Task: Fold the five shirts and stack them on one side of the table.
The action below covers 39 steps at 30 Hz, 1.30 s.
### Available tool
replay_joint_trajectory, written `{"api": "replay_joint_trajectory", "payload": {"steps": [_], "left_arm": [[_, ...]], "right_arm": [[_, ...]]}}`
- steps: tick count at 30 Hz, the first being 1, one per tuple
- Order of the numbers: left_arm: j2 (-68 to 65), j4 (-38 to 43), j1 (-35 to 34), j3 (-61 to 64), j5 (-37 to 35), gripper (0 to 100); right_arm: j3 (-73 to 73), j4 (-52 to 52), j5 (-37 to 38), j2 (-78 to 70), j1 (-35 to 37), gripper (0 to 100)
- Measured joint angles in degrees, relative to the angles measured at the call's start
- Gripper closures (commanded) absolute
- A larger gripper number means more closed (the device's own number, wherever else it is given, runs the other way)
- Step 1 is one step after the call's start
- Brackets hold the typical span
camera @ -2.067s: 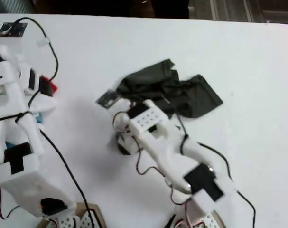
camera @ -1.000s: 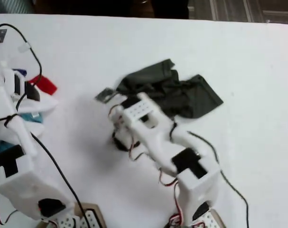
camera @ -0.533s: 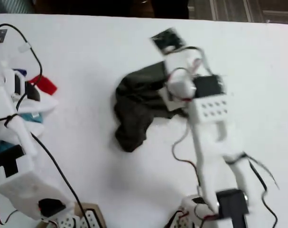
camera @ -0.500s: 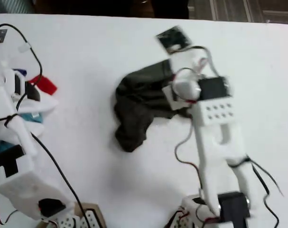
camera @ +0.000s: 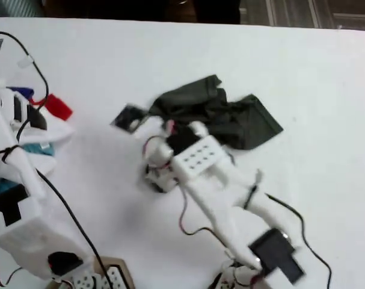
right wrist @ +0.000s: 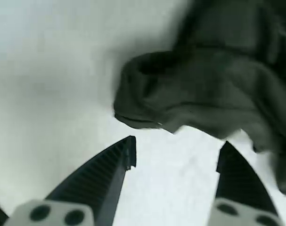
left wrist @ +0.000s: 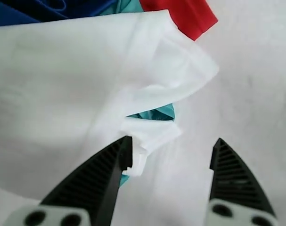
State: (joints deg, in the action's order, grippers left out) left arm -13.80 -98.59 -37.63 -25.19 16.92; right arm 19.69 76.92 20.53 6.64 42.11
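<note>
The white worktop carries two groups of cloth. The dark shirt lies crumpled near the middle of the worktop, not folded, with thick wrinkles and several lobes. At the left edge is the pile of shirts: the white shirt is on top, and the red shirt, the teal shirt and the blue shirt show under it. So I judge that the dark one is the last to fold.

The right arm stands at the near-left side of the dark shirt. The right pincer is spread wide and holds nothing. It is over bare worktop, just beside a rounded bulge of the cloth. The left pincer is spread as well and holds nothing, with one finger touching the loose corner of the white shirt.

The bulge seems to be many layers, so closing on it would probably lift only a lump. It is better to look for a single edge, a hem or a shoulder, pinch it low against the worktop and drag it slowly outward, so that the shirt lies flat before any fold. The cloth looks limp and will likely sag. The left pincer should rise from the white corner without closing, otherwise the pile may be disturbed
</note>
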Motion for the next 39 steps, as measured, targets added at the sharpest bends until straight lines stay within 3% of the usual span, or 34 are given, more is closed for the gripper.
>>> {"api": "replay_joint_trajectory", "payload": {"steps": [6,11,13,15,17,22,33,39], "left_arm": [[0.0,0.0,-0.5,0.0,0.0,72],[0.0,0.0,-0.4,0.0,0.0,72],[0.0,0.0,-0.4,0.0,0.0,72],[0.0,0.0,-0.4,0.0,0.0,72],[0.0,0.0,-0.4,0.0,0.0,72],[0.0,0.0,-0.4,0.0,0.0,72],[0.0,-1.5,-0.2,0.2,0.0,72],[0.0,-2.4,6.5,0.2,0.0,72]], "right_arm": [[0.0,-4.3,0.0,-10.7,5.8,71.1],[0.0,-8.6,0.0,-18.3,5.6,71.6],[-0.1,-9.8,0.2,-19.9,4.3,79.5],[-0.4,-10.5,0.4,-20.5,1.9,98.1],[-1.5,-10.5,0.4,-20.6,-1.1,94.5],[-4.7,-6.9,0.4,-20.2,-8.3,98.0],[-18.4,12.1,0.4,9.1,-18.4,97.8],[-25.2,15.8,0.4,27.8,-29.1,97.8]]}}
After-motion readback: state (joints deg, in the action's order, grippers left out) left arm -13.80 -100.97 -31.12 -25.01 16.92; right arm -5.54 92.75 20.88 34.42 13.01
